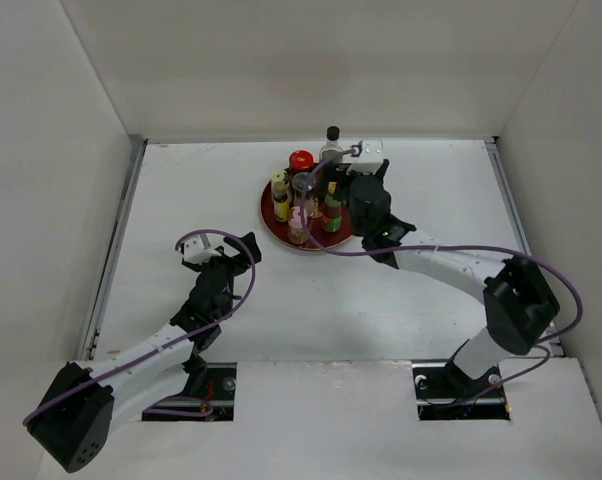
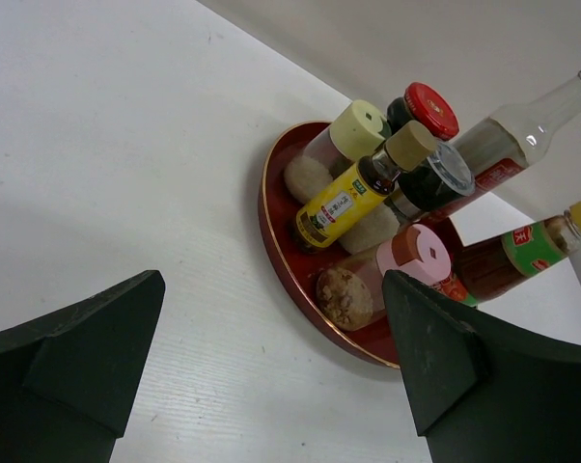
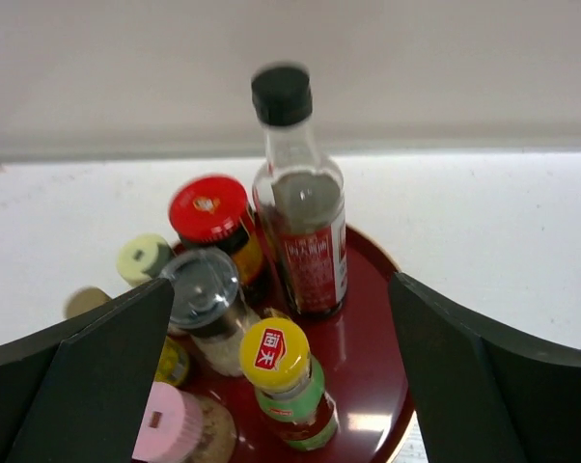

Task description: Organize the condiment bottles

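Several condiment bottles stand together on the round dark-red plate (image 1: 281,222). The tall clear glass bottle with a black cap (image 3: 298,222) is at the back, beside a red-capped jar (image 3: 208,207). In front of them are a grey-lidded shaker (image 3: 199,289), a yellow-capped, green-labelled bottle (image 3: 290,386), a pink-capped shaker (image 3: 167,424) and a pale-yellow-capped one (image 3: 143,258). My right gripper (image 3: 281,289) is open and empty, hovering over the plate's right side (image 1: 349,185). My left gripper (image 2: 273,318) is open and empty, well above the table left of the plate (image 1: 224,243).
In the left wrist view a yellow-labelled bottle with a tan cap (image 2: 353,198) leans among the others near the plate's rim (image 2: 271,231). White walls close the table at the back and both sides. A metal strip (image 1: 116,250) runs along the left edge.
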Controlling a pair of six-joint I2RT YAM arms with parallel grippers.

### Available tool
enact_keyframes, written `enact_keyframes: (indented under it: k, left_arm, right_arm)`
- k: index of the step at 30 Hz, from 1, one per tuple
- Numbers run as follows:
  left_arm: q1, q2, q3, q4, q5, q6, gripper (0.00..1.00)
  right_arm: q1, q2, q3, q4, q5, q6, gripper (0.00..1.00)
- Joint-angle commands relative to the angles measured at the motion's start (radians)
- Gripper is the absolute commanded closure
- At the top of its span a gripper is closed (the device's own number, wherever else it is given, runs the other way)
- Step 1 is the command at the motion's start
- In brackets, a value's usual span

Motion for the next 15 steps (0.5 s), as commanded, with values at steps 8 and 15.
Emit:
enact_keyframes:
  k: [8, 15]
  left_arm:
    - [0.017, 0.051, 0.024, 0.039, -0.009, -0.006, 0.00]
    - [0.044, 0.100, 0.032, 0.037, -0.032, -0.008, 0.00]
  right_arm:
    - [-0.038, -0.351, -0.156, 0.039, 0.015, 0.026, 0.00]
    - [-0.150, -0.584, -0.510, -0.009, 0.096, 0.276, 0.00]
